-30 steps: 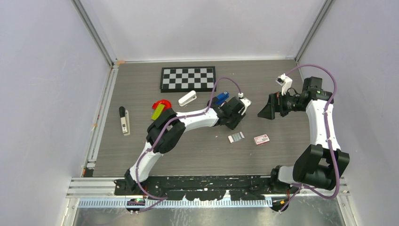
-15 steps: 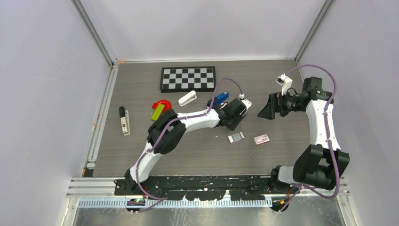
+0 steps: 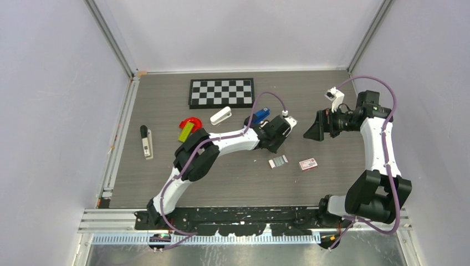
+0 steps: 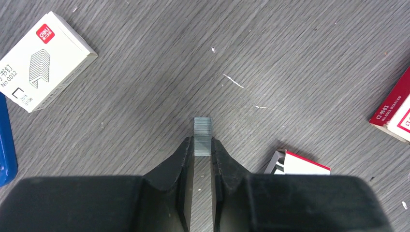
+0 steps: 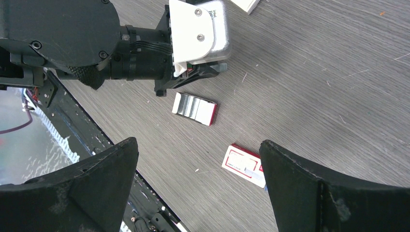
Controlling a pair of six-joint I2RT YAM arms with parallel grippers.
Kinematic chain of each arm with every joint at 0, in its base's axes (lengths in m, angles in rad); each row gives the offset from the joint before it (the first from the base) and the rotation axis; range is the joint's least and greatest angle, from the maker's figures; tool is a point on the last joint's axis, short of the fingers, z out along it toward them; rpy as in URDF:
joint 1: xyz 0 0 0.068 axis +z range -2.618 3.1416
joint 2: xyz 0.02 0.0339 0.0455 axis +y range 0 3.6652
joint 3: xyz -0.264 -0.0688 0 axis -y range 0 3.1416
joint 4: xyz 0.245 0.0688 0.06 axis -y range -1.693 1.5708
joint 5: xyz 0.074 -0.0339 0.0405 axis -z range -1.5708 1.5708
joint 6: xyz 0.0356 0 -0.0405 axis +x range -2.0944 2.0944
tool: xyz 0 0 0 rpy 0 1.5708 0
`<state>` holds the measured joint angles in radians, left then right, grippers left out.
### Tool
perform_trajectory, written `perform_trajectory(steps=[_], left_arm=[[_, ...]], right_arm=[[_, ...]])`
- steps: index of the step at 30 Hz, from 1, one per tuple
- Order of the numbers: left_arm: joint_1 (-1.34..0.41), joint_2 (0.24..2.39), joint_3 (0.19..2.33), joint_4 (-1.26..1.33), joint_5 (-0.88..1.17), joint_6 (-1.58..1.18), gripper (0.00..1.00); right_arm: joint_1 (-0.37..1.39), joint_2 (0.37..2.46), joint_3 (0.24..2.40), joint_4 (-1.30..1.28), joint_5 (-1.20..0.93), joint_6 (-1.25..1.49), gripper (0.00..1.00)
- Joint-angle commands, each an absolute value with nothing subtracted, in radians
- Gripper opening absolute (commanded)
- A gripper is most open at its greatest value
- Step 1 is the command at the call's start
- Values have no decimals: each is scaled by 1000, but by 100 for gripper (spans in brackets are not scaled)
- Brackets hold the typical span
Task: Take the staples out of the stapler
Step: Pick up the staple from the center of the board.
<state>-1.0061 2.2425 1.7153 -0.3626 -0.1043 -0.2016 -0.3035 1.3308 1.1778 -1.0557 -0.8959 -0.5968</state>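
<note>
- While the blue stapler [image 3: 261, 114] lies on the tabletop [image 3: 166, 166] just behind the left arm's wrist, nothing has hold of it; the left wrist view catches only its blue edge at the left border.
- A short strip of staples [image 4: 203, 133] sits between the fingers of the left pincer [image 4: 202, 145], which are drawn nearly together against its two long sides, with its end jutting past the tips. Gripping it by the flat sides looks like the way to keep the glued strip from crumbling.
- The strip is low over bare wood; whether it touches the surface I cannot tell.
- A white staple box [image 4: 46, 60] lies to one side of that pincer. An open red tray [image 4: 297, 168] and a closed red box [image 4: 394, 113] lie to the other, near enough to serve as a drop spot, I'd guess.
- The right pincer [image 5: 197, 145] hangs to the right with its fingers spread as wide as they go, holding nothing, apparently kept out of the way.
- Further off lie a white stapler [image 3: 221, 116] and a checkerboard [image 3: 221, 92].
</note>
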Motion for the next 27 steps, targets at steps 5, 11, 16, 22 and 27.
perform_trajectory(steps=[5, 11, 16, 22, 27], left_arm=[[-1010, 2161, 1616, -286, -103, -229, 7], [-1000, 2039, 1471, -133, -99, -281, 5], [-968, 1937, 1347, -10, -69, -353, 5], [-924, 1789, 1147, 238, 42, -475, 5], [-893, 1644, 919, 526, 146, -635, 4]], right_arm=[[-308, 1329, 1177, -1069, -926, -613, 100], [-308, 1338, 1178, -1099, -955, -646, 100], [-308, 1334, 1171, -1106, -978, -662, 99], [-302, 1340, 1173, -1164, -1045, -727, 100], [-264, 1358, 1193, -1281, -1137, -837, 100]])
